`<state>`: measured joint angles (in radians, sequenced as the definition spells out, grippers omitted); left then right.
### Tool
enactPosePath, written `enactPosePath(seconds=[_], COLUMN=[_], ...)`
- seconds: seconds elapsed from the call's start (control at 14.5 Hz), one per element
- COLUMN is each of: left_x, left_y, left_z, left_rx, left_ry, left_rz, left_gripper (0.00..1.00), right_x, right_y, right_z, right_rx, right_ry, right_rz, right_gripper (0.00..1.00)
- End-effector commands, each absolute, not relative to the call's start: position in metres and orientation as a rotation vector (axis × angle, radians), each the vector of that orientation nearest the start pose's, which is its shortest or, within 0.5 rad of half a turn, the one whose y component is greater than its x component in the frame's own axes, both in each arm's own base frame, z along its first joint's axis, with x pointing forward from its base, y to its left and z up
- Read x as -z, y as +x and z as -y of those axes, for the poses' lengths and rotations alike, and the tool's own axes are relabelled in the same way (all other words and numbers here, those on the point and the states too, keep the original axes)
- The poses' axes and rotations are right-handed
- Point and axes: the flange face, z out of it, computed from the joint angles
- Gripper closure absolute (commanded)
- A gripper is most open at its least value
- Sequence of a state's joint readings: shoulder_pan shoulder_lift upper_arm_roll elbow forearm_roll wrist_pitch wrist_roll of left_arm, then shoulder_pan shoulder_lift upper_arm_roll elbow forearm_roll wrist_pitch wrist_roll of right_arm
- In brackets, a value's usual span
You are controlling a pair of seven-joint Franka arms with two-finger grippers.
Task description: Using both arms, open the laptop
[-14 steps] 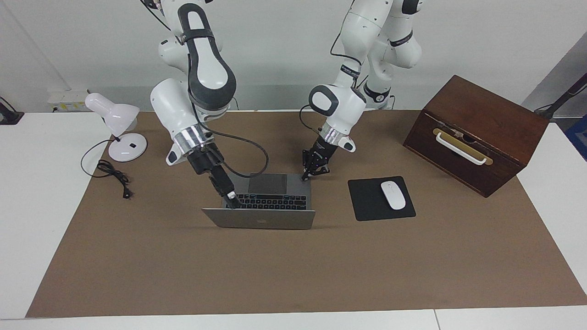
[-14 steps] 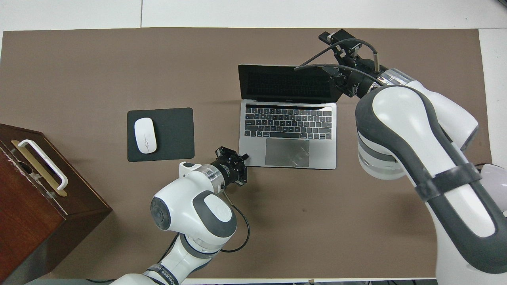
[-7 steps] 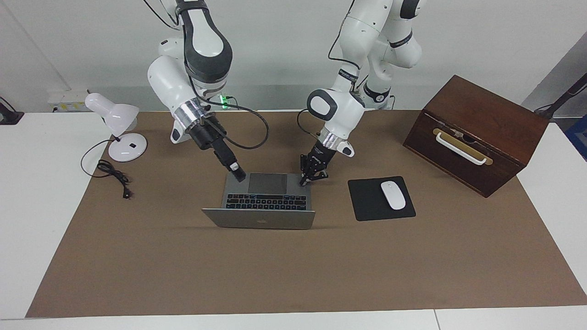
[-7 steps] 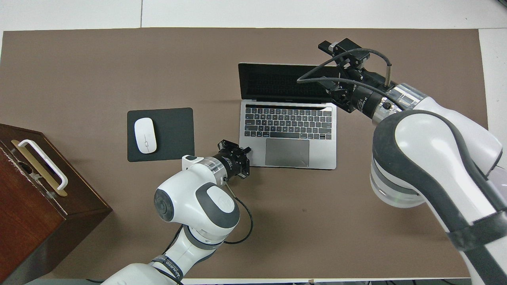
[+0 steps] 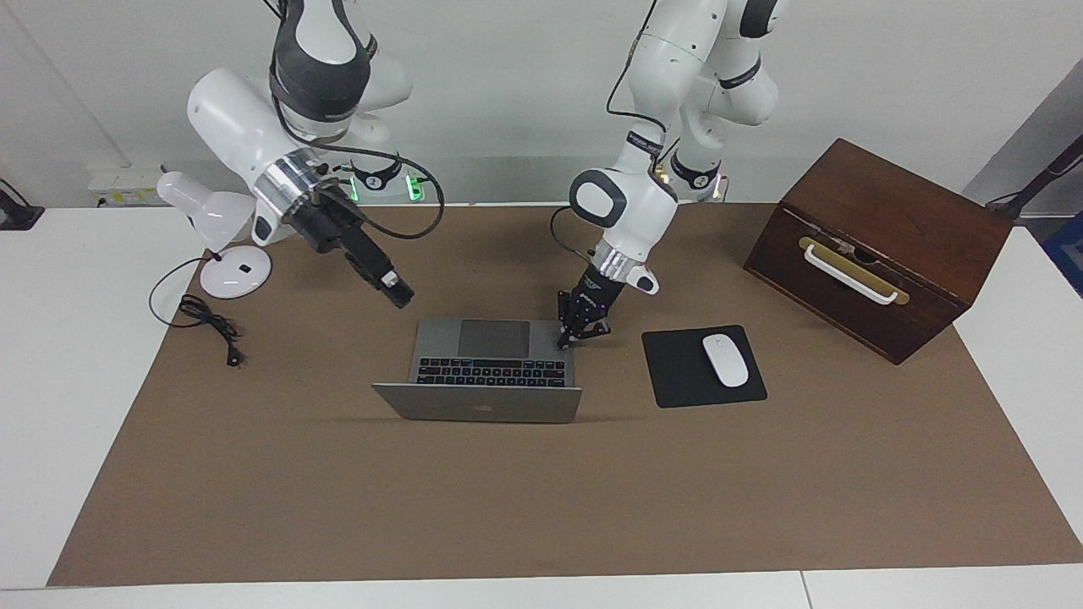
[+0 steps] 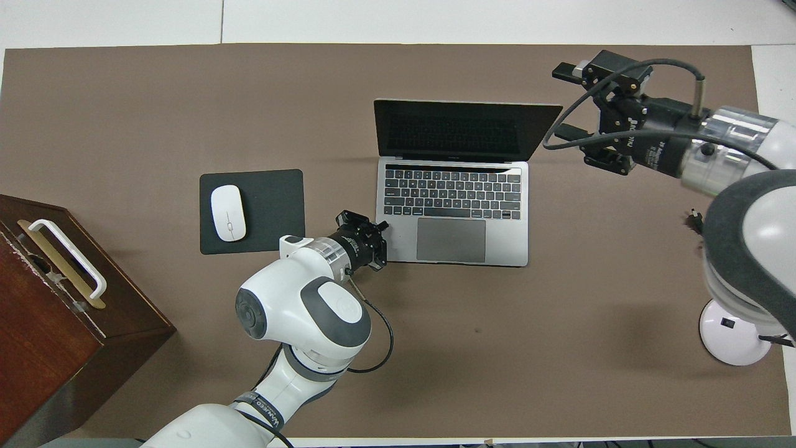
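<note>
The silver-grey laptop [image 5: 478, 404] [image 6: 451, 239] stands open in the middle of the brown mat, its lid raised and its dark screen and black keys facing the robots. My left gripper [image 5: 568, 338] [image 6: 380, 229] is shut, with its tips resting on the base's corner nearest the robots, toward the left arm's end. My right gripper [image 5: 398, 296] [image 6: 564, 99] hangs open in the air over the mat beside the laptop, toward the right arm's end. It touches nothing and holds nothing.
A black mouse pad [image 5: 677, 372] with a white mouse [image 5: 726, 360] lies beside the laptop toward the left arm's end. A brown wooden box [image 5: 880, 245] with a white handle stands past the pad. A white desk lamp [image 5: 222, 233] and its cable sit at the right arm's end.
The right arm has lifted off the laptop and swung back toward its own end of the table. The left gripper has stayed on the base corner. The lid has stayed up.
</note>
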<state>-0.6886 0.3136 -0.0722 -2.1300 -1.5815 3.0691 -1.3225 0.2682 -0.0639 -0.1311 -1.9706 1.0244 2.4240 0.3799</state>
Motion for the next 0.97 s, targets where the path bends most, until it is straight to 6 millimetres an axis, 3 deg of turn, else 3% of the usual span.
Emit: enactPosePath(seconds=[0.0, 0.21, 0.48, 0.69, 0.9], left_x=[-0.294, -0.312, -0.340, -0.358, -0.375], left_y=[0.482, 0.488, 0.517, 0.539, 0.572], left_z=[0.313, 0.309, 0.274, 0.249, 0.219], left_rx=[0.321, 0.312, 0.256, 0.197, 0.194], left_ry=[1.180, 1.172, 1.121, 1.121, 1.232], left_rz=[-2.121, -2.090, -2.060, -2.027, -1.954], left_gripper=[1.00, 1.00, 1.00, 1.00, 1.00], right_x=[-0.578, -0.607, -0.636, -0.650, -0.647], right_y=[0.569, 0.565, 0.553, 0.541, 0.531], right_z=[-0.051, -0.018, 0.010, 0.021, 0.038], right_rx=[0.240, 0.223, 0.225, 0.191, 0.133], right_ry=[-2.087, -2.249, -2.510, -2.717, -2.871], right_rz=[-0.886, -0.809, -0.647, -0.531, -0.392], right_gripper=[0.00, 0.00, 0.00, 0.00, 0.00])
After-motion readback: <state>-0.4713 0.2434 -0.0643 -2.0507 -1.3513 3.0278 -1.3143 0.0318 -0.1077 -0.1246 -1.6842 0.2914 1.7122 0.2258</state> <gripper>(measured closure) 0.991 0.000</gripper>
